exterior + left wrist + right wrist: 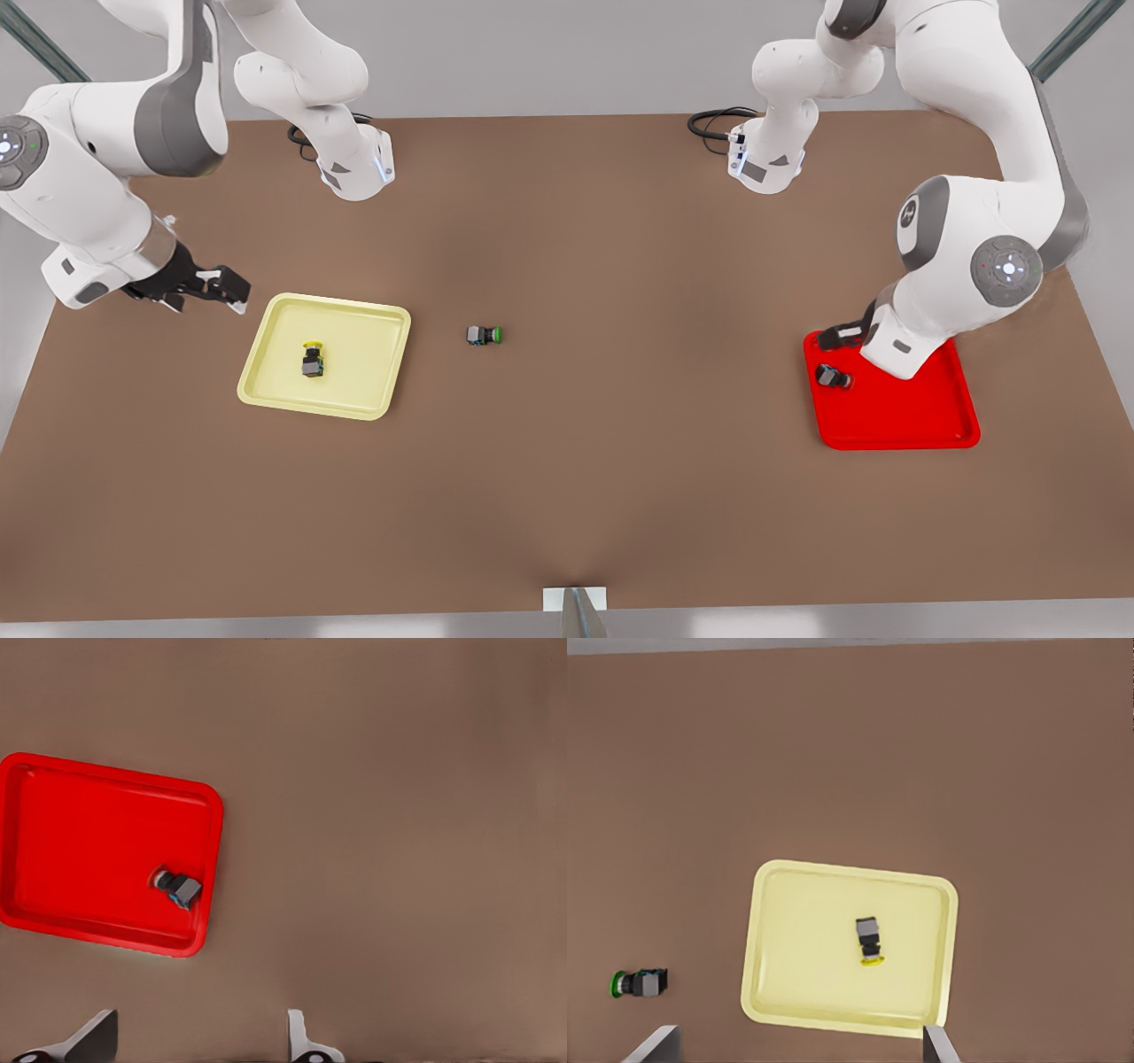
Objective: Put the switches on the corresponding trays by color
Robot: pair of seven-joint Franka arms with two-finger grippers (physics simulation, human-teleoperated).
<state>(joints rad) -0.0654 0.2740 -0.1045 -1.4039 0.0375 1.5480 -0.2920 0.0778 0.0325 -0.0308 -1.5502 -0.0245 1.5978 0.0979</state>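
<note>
Yellow-capped switch [312, 359] is lying in my yellow tray [372, 315], red switch [833, 377] in the red tray [921, 425]; both end effectors, left [199, 1041] and right [799, 1045], are hovering wide, holding nothing.

Front view: camera sitting high, looking steeply down over whole brown table [567, 496], both arm bases at far edge.

Left wrist view: camera looking straight down from well above red tray [97, 850], own fingertips [306, 1041] showing at frame edge. Sharing red tray [921, 416] with front view.

Right wrist view: camera looking down from well above yellow tray [797, 930], green-capped switch [640, 982] beside it. Sharing yellow tray [363, 354] and green-capped switch [485, 335] with front view.
</note>
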